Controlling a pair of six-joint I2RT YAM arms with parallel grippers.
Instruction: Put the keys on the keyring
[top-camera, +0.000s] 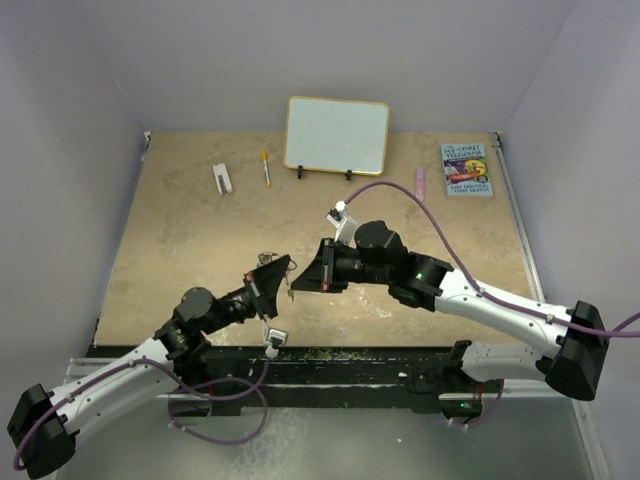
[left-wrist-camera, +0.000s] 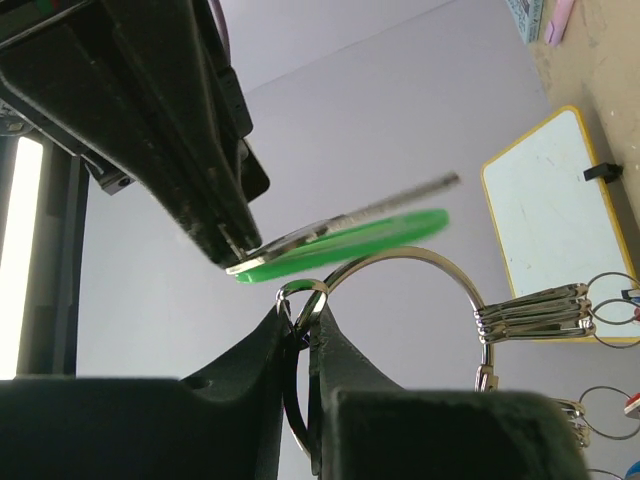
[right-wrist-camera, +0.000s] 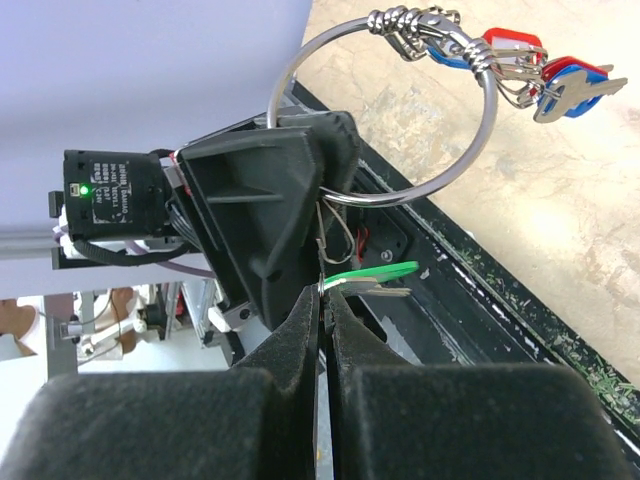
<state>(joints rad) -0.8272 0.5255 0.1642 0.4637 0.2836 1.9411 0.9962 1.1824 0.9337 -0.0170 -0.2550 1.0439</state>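
Note:
My left gripper (top-camera: 283, 272) is shut on the keyring (left-wrist-camera: 430, 268), a large silver wire ring, and holds it above the table. A small wire loop (left-wrist-camera: 300, 293) sits at its jaw tips (left-wrist-camera: 303, 318). Several keys with red and blue tags (right-wrist-camera: 540, 72) hang on the ring (right-wrist-camera: 484, 120). My right gripper (top-camera: 304, 280) faces the left one and is shut (right-wrist-camera: 325, 292) on the head of the green-tagged key (right-wrist-camera: 378, 274). That key (left-wrist-camera: 350, 242) hovers just above the ring's top, close to the left jaws.
A white framed board (top-camera: 337, 136) stands at the back. A yellow pen (top-camera: 266, 167) and a small white object (top-camera: 222, 178) lie to its left. A pink marker (top-camera: 420, 182) and a book (top-camera: 466, 168) lie at the back right. The black table rail (right-wrist-camera: 480, 300) is at the table's near edge.

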